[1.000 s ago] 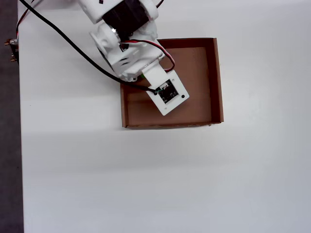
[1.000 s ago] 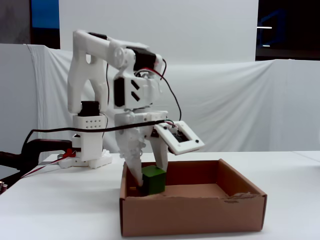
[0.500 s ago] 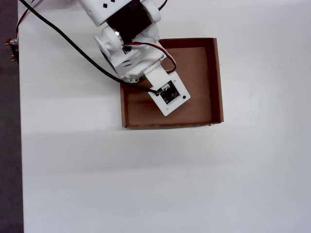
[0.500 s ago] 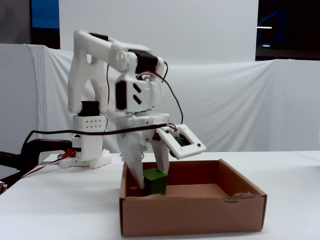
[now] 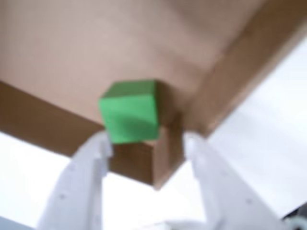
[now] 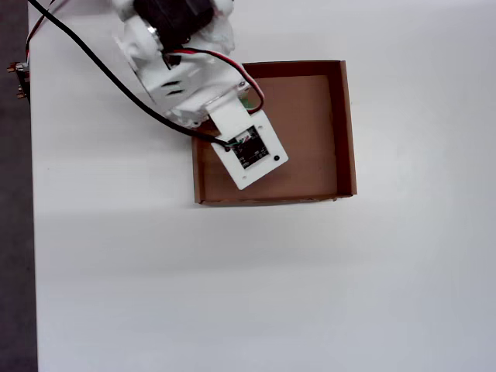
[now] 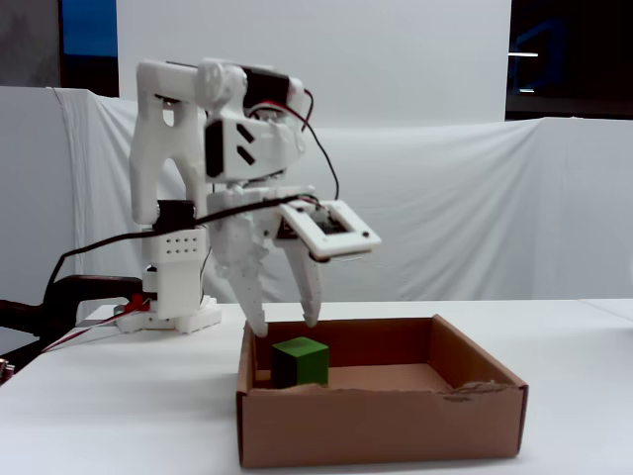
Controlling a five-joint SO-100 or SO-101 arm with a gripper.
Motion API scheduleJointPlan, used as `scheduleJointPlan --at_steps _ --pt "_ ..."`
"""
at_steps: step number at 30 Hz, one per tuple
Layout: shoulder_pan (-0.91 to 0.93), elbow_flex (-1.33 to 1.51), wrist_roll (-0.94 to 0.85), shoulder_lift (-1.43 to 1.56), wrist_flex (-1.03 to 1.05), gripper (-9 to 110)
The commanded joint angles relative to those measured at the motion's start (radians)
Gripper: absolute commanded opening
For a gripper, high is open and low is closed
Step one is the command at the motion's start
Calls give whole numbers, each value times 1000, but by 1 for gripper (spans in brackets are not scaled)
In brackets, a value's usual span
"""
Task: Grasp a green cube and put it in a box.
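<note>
We see the green cube (image 7: 300, 362) resting on the floor of the box (image 7: 475, 401), close to its left wall in the fixed view. The gripper (image 7: 284, 325) has lifted clear since a moment ago — its fingers now hang spread apart and empty just above the cube, touching nothing. We judge the placement done — only the arm's retreat remains.

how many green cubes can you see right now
1. The small bright-green cube sits on the floor of the shallow brown cardboard box, near a corner, below the open white tool. The arm hides part of the box from overhead.
</note>
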Motion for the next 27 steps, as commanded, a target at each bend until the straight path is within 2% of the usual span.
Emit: scheduleJointPlan --at_steps 1,8,15,21,27 --pt "49 41 43 178 17 21" --pt "276 256 57 469 86 21" --pt "489 607 57 741 18 21" --pt "588 848 57 937 -11 21" --pt "644 1032 60 1238 58 21"
